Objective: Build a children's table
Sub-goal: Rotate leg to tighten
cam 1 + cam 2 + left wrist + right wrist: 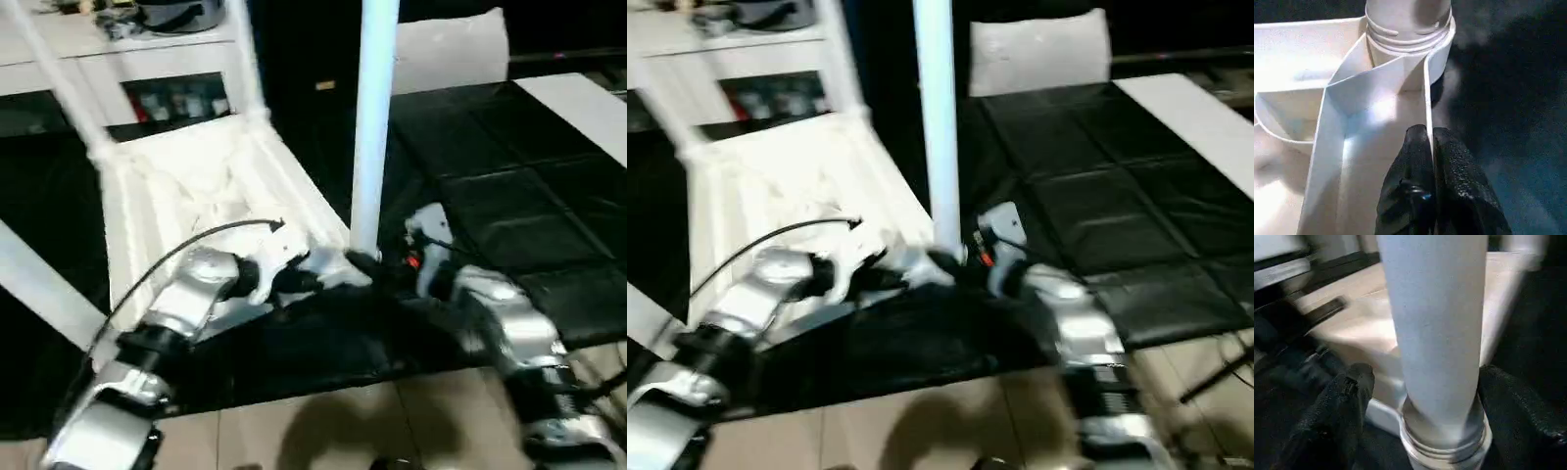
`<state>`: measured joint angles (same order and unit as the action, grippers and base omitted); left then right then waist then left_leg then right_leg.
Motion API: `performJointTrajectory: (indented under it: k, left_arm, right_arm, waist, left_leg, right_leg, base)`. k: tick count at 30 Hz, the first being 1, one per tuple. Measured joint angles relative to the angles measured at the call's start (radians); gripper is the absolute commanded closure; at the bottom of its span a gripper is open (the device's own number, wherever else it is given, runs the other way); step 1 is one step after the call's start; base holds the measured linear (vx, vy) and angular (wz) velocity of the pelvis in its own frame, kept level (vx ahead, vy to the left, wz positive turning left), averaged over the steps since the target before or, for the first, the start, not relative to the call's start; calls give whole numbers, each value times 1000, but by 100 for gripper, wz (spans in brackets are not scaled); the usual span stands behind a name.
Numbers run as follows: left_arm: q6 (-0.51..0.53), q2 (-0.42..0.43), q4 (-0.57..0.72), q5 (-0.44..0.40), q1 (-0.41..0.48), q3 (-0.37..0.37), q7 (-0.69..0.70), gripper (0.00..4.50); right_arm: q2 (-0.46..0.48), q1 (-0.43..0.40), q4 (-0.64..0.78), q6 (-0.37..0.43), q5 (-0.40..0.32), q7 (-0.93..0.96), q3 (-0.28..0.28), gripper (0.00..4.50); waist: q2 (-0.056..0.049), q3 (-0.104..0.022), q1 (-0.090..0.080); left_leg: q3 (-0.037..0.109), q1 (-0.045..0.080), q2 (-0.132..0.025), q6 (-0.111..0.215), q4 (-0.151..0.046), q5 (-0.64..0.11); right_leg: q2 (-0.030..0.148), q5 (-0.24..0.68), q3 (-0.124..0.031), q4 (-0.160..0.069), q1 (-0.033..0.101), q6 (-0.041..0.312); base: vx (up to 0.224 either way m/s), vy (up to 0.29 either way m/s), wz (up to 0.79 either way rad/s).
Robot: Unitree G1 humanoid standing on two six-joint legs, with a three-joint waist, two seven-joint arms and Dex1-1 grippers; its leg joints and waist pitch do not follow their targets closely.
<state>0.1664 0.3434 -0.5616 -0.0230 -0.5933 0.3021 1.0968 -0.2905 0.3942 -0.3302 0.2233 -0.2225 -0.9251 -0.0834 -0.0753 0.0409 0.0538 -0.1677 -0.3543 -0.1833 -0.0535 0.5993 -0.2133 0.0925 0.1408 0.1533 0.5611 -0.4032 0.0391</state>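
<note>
The children's table lies upside down on the black work table, and its ribbed white tabletop [196, 186] faces up. One white leg [372, 117] stands upright in the near corner socket [1444, 440]. Two more legs [59, 78] rise from the far corners, and another white leg [39, 284] slants at the left. My left gripper [1431, 147] is shut on the thin rim wall of the tabletop just beside that near socket. My right gripper [1430, 401] is open around the base of the upright leg, with a gap showing at one finger [1347, 396].
A white cabinet [118, 59] stands behind the tabletop. A white seat back [451, 49] and a white board [578, 108] are at the far right of the black work table [509, 206]. Its front edge meets tiled floor [392, 421]. A black cable [176, 255] arcs over my left forearm.
</note>
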Motion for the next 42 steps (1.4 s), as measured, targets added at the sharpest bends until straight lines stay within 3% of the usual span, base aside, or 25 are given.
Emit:
performJointTrajectory:
  k: [5,9,12,13,18,19,23,26,36,40,42]
  left_arm:
    - [-75,76,12,2,8,36,155,450]
    - [-127,103,16,9,9,62,250,450]
    - [-150,125,22,15,9,79,309,450]
    - [-152,128,23,16,9,83,319,450]
    - [-171,136,34,19,9,102,371,450]
    - [-175,138,35,19,8,105,376,450]
    - [-186,140,35,20,8,109,391,450]
    - [-186,140,35,20,8,110,395,450]
    - [-124,129,56,30,9,103,391,450]
    - [-23,111,51,19,5,67,292,450]
    - [20,85,33,0,-1,44,218,450]
  right_arm:
    - [-60,-3,17,-16,-26,-181,-43,92]
    - [-83,1,24,-4,-52,-300,-86,108]
    - [-106,1,35,21,-70,-373,-107,108]
    - [-107,2,35,27,-72,-384,-107,136]
    - [-116,4,35,54,-90,-444,-128,165]
    - [-118,4,35,57,-92,-451,-130,189]
    - [-127,4,45,71,-98,-468,-141,194]
    - [-129,4,53,84,-98,-470,-141,229]
    - [-111,-43,121,124,-117,-412,-115,239]
    - [-47,-54,118,113,-79,-257,-78,239]
    - [7,-50,93,108,-47,-136,-48,241]
  waist:
    - [-1,-1,19]
    - [-1,-1,45]
    - [0,0,53]
    - [0,-1,55]
    - [1,-1,62]
    - [1,-1,62]
    - [1,-1,63]
    - [1,-1,63]
    - [1,-1,68]
    - [1,-1,53]
    - [1,-1,34]
  left_leg:
    - [-1,4,0,0,2,0]
    - [-1,4,0,0,2,0]
    - [-1,4,0,0,2,0]
    - [-1,4,0,0,2,0]
    - [-1,4,0,0,2,0]
    - [-1,4,0,0,2,0]
    - [-1,4,0,0,2,0]
    - [-1,4,0,0,2,0]
    - [-1,4,0,0,2,0]
    - [-1,5,0,-7,3,-1]
    - [-1,6,0,-9,3,0]
  right_leg:
    - [0,0,-1,0,1,0]
    - [1,0,-1,0,1,0]
    - [1,0,-1,0,1,0]
    - [1,0,-1,0,1,0]
    - [1,0,-1,1,1,0]
    - [1,0,-1,1,1,0]
    - [1,0,-1,1,1,0]
    - [1,0,-1,1,1,0]
    - [1,0,-1,1,1,-1]
    - [1,-1,-2,3,2,-1]
    - [1,-1,-1,3,4,-1]
  base:
    - [0,0,0]
    - [0,0,0]
    - [0,0,0]
    - [0,0,0]
    - [0,0,0]
    - [0,0,0]
    - [0,0,0]
    - [0,0,0]
    - [0,0,0]
    - [0,0,0]
    - [0,0,0]
